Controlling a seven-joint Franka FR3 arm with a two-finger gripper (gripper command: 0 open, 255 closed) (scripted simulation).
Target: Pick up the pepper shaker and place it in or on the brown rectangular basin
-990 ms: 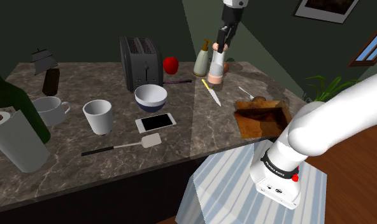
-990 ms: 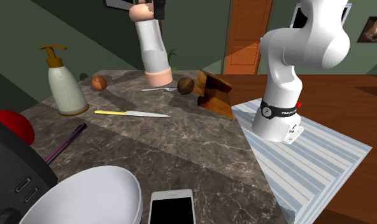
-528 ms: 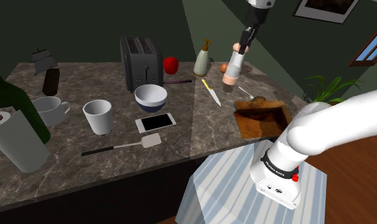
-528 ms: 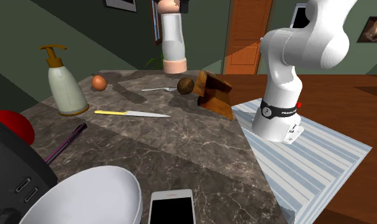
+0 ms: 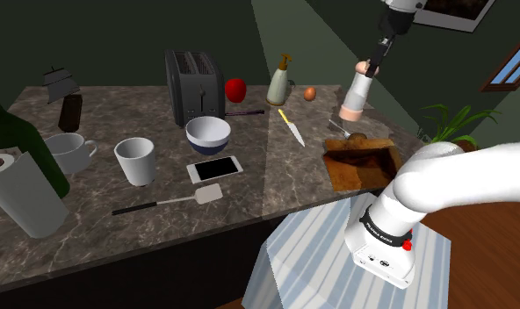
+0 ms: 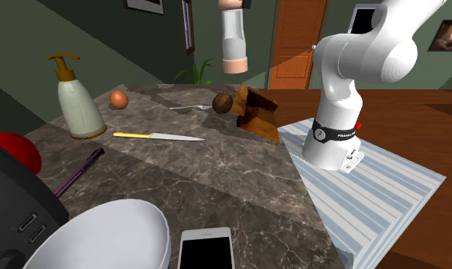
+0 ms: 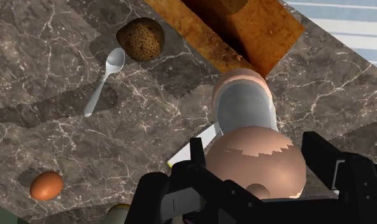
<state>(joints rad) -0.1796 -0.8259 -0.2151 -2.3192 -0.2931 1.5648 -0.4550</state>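
Note:
The pepper shaker (image 5: 356,91) is a pale cylinder with pinkish-tan ends, and it hangs in the air, slightly tilted. My gripper (image 5: 371,67) is shut on its top cap. In the wrist view the black fingers (image 7: 195,160) clasp the round tan cap of the shaker (image 7: 244,114) from both sides. The brown rectangular basin (image 5: 365,163) stands on the counter near its corner, below the shaker and nearer the stand. From the second exterior view the shaker (image 6: 234,44) floats high above the counter, left of the basin (image 6: 258,111).
A rough brown ball (image 5: 357,138) and a spoon (image 5: 339,128) lie by the basin's far edge. An egg (image 5: 310,92), a soap dispenser (image 5: 278,81), a yellow-handled knife (image 5: 292,128), a toaster (image 5: 194,85), a bowl (image 5: 208,133) and a phone (image 5: 215,168) sit further left.
The gripper has carried the shaker up off the counter and toward the shoulder view's right, closer to the basin. The grip has stayed shut.

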